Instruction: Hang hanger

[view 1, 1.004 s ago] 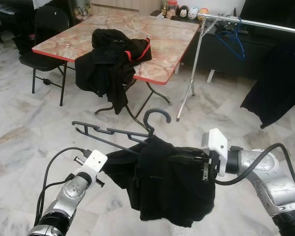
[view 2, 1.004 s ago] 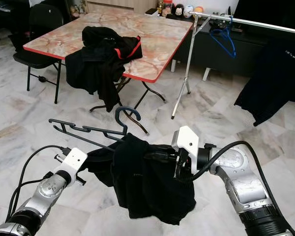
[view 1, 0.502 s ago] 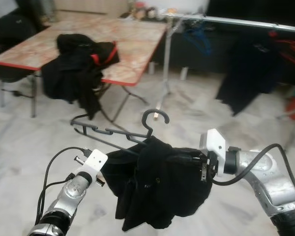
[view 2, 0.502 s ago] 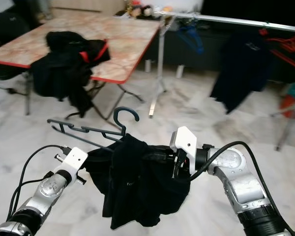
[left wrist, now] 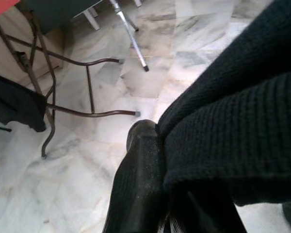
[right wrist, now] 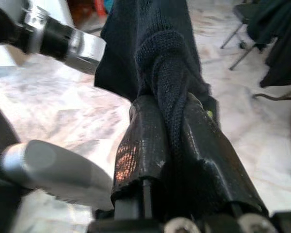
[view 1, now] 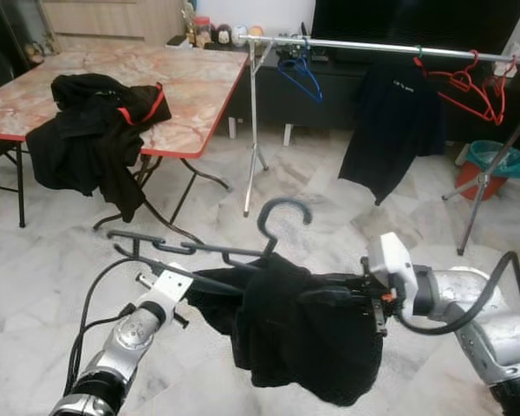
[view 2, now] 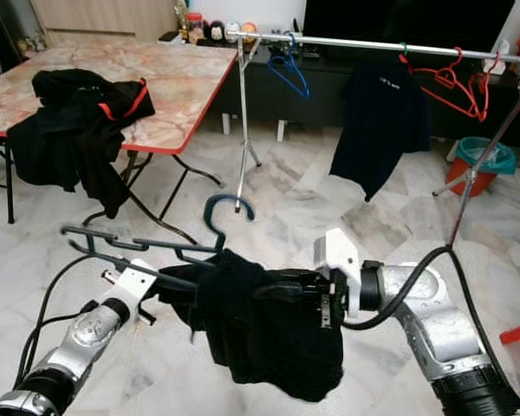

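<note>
While its hook curls upward, the hanger (view 1: 210, 251) lies crosswise between both arms; the left gripper (view 1: 178, 282) and right gripper (view 2: 282, 290) pinch its black garment (view 1: 308, 334).

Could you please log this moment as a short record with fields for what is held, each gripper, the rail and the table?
held item: black garment on dark hanger
right gripper: shut on the garment's knit fabric
left gripper: at the garment's other end, grip unclear
rail: ahead, carrying blue hanger, black shirt, red hangers
table: ahead to the left, black clothes heaped on it
</note>
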You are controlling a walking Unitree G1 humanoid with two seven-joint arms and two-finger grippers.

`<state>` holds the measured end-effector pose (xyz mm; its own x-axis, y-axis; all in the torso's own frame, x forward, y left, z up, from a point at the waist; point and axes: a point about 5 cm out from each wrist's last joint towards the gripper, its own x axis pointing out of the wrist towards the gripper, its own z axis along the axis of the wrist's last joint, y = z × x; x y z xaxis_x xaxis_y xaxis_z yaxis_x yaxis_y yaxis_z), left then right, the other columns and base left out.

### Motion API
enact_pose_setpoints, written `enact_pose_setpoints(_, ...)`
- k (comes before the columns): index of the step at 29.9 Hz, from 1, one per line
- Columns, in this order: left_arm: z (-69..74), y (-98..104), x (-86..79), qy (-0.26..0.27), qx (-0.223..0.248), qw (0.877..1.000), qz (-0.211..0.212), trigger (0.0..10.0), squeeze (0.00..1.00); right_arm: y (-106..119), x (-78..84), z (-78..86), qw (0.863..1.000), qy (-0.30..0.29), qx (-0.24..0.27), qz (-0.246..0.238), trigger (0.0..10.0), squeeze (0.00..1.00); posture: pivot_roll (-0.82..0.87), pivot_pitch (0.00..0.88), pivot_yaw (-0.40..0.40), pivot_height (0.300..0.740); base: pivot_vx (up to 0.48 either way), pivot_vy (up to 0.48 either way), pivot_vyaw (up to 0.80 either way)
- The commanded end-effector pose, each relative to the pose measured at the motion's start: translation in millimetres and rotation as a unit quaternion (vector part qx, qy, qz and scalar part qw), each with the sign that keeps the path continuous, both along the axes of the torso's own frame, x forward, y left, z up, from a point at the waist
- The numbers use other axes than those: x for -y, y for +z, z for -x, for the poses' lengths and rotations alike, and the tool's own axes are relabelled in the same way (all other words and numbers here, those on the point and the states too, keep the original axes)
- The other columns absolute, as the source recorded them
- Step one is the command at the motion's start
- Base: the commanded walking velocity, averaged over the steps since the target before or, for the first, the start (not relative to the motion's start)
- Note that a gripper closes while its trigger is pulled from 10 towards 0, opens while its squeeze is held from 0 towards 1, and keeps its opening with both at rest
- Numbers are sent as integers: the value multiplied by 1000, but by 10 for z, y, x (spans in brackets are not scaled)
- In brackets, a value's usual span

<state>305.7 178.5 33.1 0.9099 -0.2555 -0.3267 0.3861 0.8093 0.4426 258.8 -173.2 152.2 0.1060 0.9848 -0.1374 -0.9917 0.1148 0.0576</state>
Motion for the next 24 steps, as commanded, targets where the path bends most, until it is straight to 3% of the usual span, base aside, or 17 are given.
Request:
enact_pose_setpoints(1,73,-114,-160,32,-38,999,-12,10000,0,264,89,46,998,33,46,-33,10000,0,-128,0,4,740,0,0,0)
enact_pose_setpoints(6,73,-117,-176,31,-42,999,-14,10000,0,208,190,106,997,71,25,0,10000,0,-125,0,2,740,0,0,0)
enact_pose_setpoints(12,79,-116,-215,29,-47,998,-19,10000,0,167,363,181,990,114,9,88,10000,0,-129,0,4,740,0,0,0)
enact_pose_setpoints(24,83,-120,-217,23,-51,998,-22,10000,0,108,573,246,972,131,2,195,10000,0,-133,0,12,740,0,0,0)
